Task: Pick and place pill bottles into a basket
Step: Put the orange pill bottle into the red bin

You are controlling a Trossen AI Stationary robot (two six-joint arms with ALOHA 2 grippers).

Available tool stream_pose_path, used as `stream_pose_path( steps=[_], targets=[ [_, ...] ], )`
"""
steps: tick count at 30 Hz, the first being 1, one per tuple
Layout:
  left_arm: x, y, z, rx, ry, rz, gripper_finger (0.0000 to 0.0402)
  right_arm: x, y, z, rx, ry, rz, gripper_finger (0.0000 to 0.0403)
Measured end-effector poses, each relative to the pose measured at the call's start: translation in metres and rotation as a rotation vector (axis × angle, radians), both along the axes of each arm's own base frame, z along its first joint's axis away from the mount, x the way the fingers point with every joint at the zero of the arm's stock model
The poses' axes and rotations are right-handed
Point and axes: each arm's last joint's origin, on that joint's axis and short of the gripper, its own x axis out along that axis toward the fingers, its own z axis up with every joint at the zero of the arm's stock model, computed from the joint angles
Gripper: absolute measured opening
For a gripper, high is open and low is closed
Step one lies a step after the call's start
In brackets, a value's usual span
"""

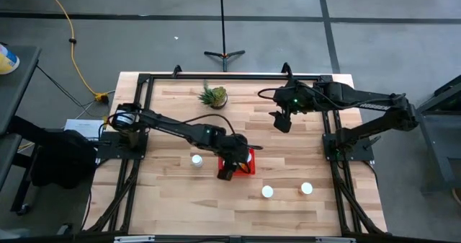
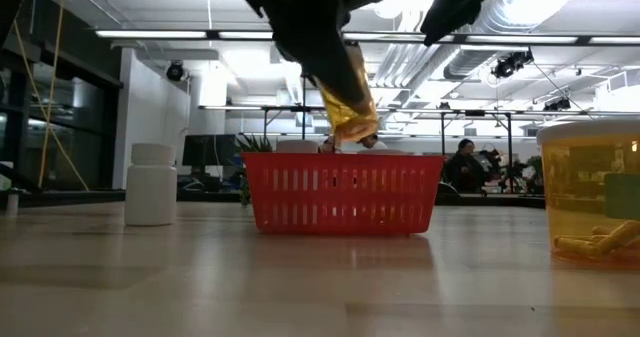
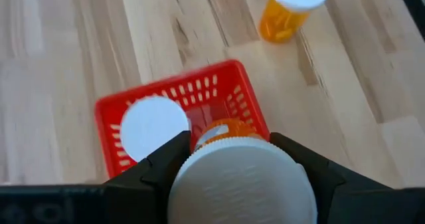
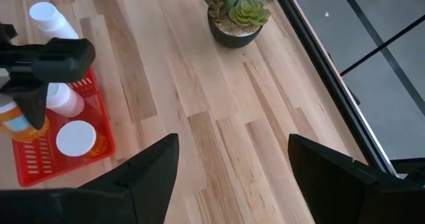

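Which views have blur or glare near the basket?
Left wrist view: held orange bottle's cap fills the foreground, soft; basket edges smeared. Low view: ceiling lights glare behind the left tool; basket crisp. High view: even light, no glare.

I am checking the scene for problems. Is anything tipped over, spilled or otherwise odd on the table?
Nothing stands out. The red basket sits flat, the loose pill bottles stand upright, and the potted plant is upright. The left gripper holds an orange pill bottle tilted over the basket, which fits placing it. No spill shows.
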Motion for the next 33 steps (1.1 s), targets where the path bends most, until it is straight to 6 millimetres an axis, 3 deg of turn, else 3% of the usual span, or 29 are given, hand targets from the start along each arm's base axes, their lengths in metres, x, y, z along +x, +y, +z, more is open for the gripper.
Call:
stream_pose_path(
  steps=[21,33],
  targets=[
    [0.007,-0.001,-0.047,0.008,0.162,0.006,0.023,0.0,0.001,0.0,0.028,-0.005,0.007,0.0273],
    [0.012,0.007,-0.053,0.081,0.139,0.042,0.0234,0.0,0.001,0.0,0.038,-0.004,0.009,0.0273]
  ],
)
